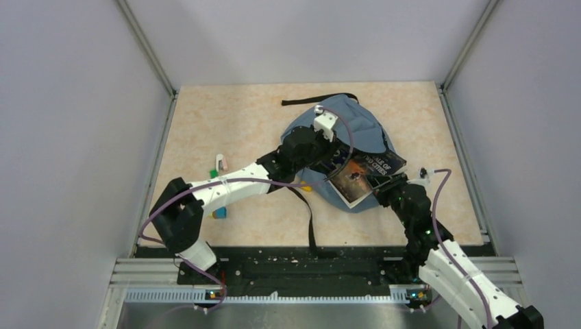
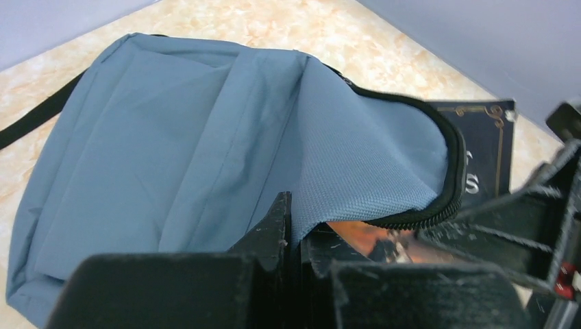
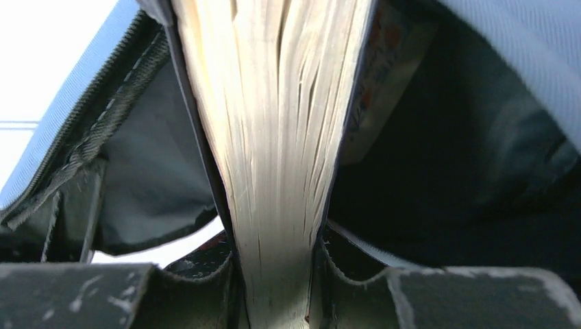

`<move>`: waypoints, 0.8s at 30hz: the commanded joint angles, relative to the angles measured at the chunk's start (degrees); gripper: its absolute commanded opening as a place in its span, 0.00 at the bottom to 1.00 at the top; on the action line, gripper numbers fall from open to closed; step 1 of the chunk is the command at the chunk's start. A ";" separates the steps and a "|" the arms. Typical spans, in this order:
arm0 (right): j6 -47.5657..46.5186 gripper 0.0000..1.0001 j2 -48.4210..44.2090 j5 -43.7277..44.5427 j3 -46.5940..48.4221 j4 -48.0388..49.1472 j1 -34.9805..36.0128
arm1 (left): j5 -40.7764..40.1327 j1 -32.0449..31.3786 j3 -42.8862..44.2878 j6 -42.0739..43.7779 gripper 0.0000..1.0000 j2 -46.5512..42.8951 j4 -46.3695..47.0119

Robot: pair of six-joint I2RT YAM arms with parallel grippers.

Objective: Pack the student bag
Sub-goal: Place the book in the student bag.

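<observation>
The blue-grey student bag (image 1: 360, 127) lies at the middle back of the table, its opening towards the arms. My left gripper (image 1: 327, 159) is shut on the bag's upper flap by the zip edge; in the left wrist view (image 2: 296, 233) the blue fabric (image 2: 171, 137) is pinched between the fingers and lifted. A dark-covered book (image 1: 363, 175) sticks halfway out of the opening (image 2: 479, 151). My right gripper (image 1: 381, 186) is shut on the book's near edge; in the right wrist view (image 3: 277, 288) the cream pages (image 3: 281, 123) run between the fingers into the dark lining (image 3: 445, 171).
Small items lie left of the bag: a pink and white piece (image 1: 220, 163), a green piece (image 1: 213, 174), a blue block (image 1: 219, 213) and a yellow piece (image 1: 306, 186). One black strap (image 1: 310, 219) trails to the near edge; another (image 1: 315, 100) lies behind the bag.
</observation>
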 commanded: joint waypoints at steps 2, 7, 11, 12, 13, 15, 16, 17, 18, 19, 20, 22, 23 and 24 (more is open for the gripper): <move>-1.46 0.00 3.54 6.21 3.82 21.06 -0.06 | 6.13 0.02 -1.25 1.89 0.00 -6.24 5.94; -3.35 0.00 9.15 8.36 5.37 26.36 -0.06 | 7.10 0.02 -1.81 2.24 0.00 -7.02 4.46; -6.00 0.00 16.65 9.24 6.39 30.92 -0.06 | 9.23 -0.02 -1.69 1.52 0.00 -7.06 4.62; -6.65 0.00 18.46 9.17 6.45 32.55 -0.05 | 9.41 0.02 -1.61 1.28 0.00 -7.04 4.62; -7.27 0.00 20.44 8.98 6.61 34.08 -0.06 | 9.58 0.02 -1.45 1.02 0.00 -7.04 4.54; -7.69 0.00 24.13 8.84 7.13 36.68 -0.02 | 9.78 0.02 -1.34 0.70 0.00 -6.95 4.38; -8.24 0.00 26.01 8.60 7.50 38.17 -0.05 | 9.86 -0.02 -1.32 0.65 0.00 -6.88 4.35; -8.75 0.00 27.90 8.51 8.03 39.50 -0.04 | 9.96 0.02 -1.30 0.63 0.00 -6.80 4.24; -9.13 0.00 29.65 8.50 8.71 40.37 -0.06 | 10.09 0.02 -1.28 0.64 0.00 -6.71 4.14; -9.45 0.00 31.26 8.61 9.35 41.13 -0.06 | 10.11 0.01 -1.22 0.66 0.00 -6.49 4.01; -9.79 0.00 32.94 8.94 10.05 42.05 -0.01 | 10.32 0.02 -1.09 0.60 0.00 -6.31 3.85; -10.29 0.00 36.76 9.75 11.28 43.97 0.09 | 11.06 0.02 -0.96 0.46 0.00 -5.97 3.82; -10.29 0.00 38.10 9.99 11.87 44.83 0.04 | 11.48 0.02 -0.91 0.37 0.00 -5.79 3.80; -10.37 0.00 40.47 10.11 12.46 46.06 0.08 | 12.02 0.07 -0.82 0.18 0.00 -5.60 3.76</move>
